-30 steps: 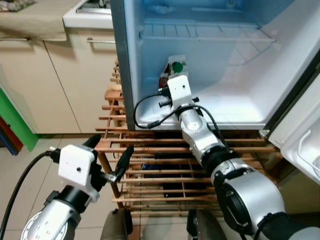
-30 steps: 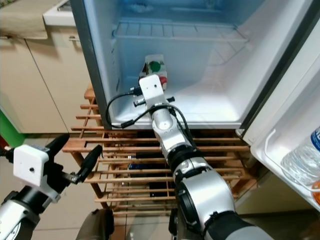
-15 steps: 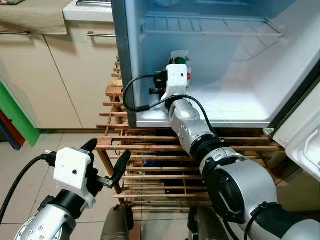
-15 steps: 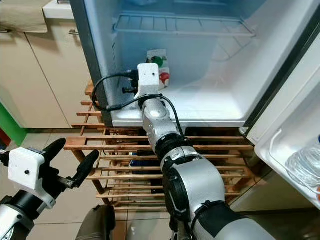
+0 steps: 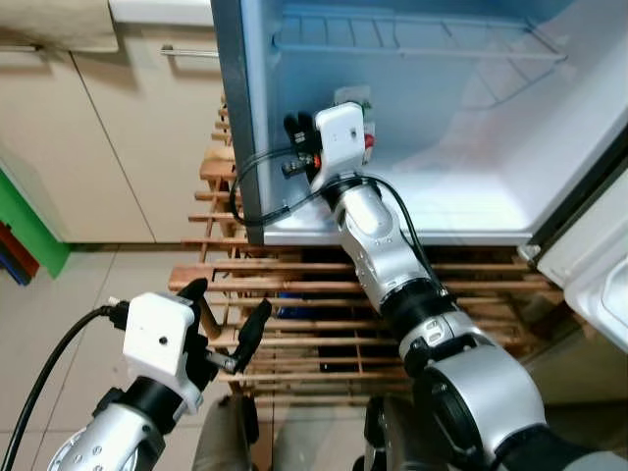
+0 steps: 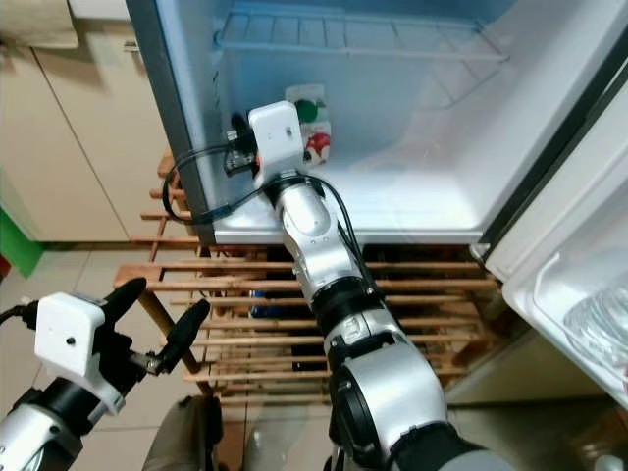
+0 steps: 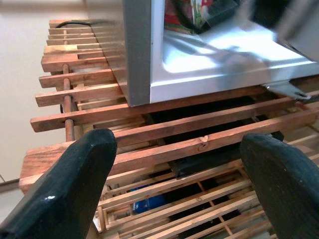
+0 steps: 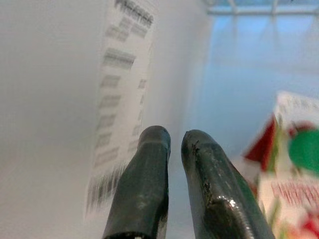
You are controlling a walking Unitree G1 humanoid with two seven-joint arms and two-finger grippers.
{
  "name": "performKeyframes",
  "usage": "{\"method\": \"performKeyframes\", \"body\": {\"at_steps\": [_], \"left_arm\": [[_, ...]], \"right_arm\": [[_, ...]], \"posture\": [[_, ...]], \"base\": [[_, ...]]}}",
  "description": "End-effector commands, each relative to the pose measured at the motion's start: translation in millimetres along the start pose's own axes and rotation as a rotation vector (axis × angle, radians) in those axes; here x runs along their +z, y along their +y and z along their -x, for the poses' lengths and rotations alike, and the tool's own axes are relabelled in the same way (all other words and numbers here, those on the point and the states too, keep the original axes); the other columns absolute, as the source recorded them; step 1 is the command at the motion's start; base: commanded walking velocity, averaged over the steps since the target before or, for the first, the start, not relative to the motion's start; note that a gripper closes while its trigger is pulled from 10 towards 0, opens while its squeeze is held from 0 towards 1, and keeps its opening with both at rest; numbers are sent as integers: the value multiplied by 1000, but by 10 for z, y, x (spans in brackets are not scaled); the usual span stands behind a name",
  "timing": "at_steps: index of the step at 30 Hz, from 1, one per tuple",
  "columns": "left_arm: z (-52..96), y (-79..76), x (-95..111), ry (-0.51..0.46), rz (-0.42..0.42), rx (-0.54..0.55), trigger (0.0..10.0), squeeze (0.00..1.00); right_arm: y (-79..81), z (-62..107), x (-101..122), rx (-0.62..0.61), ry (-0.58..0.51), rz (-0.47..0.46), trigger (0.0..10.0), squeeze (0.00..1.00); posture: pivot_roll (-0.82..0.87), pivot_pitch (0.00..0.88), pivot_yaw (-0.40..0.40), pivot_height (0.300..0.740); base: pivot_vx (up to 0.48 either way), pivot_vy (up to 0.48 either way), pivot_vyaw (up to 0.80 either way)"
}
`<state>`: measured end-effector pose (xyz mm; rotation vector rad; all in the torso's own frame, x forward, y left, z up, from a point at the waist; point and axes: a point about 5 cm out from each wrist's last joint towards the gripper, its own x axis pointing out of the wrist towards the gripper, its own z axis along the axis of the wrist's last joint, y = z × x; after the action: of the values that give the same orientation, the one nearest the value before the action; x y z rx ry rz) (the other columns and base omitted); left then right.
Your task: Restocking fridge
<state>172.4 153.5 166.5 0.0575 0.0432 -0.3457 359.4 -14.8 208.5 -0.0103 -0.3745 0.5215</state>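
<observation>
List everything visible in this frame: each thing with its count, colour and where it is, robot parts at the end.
Fridge: one, white inside, open, standing on the rack.
Wire shelf: one, white, in the upper part of the fridge.
Carton: one, white and red with a green cap, upright on the fridge floor near its left wall.
Label: one, white with dark print, on the fridge's inner left wall.
Fridge door: one, white, swung open at the right, a clear bottle in its shelf.
Wooden rack: one, brown slats, under the fridge.
Cabinets: beige, left of the fridge.
Right pincer: black fingers slightly open, empty, inside the fridge beside the carton.
Left pincer: black fingers open, empty, low in front of the rack.
</observation>
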Motion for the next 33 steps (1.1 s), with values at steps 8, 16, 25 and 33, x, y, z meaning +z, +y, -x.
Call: {"method": "performKeyframes", "body": {"at_steps": [8,16,25,33], "left_arm": [[-178,-52,-16,-36,19,-23,10000,0],[-196,-52,61,-86,-11,-22,10000,0],[-156,-76,77,-89,2,-27,10000,0],[-146,-104,66,-74,1,-39,10000,0]], "right_arm": [[-102,249,-404,-188,141,136,10000,0],[-276,106,-294,-271,153,209,10000,0],[-272,-63,-236,-280,181,174,10000,0],[-24,-260,-193,-183,275,82,10000,0]], "posture": [[76,150,-34,612],[104,151,-36,612],[123,152,-40,612],[147,145,-49,612]], "base": [[0,0,0],[0,0,0],[0,0,0],[0,0,0]]}}
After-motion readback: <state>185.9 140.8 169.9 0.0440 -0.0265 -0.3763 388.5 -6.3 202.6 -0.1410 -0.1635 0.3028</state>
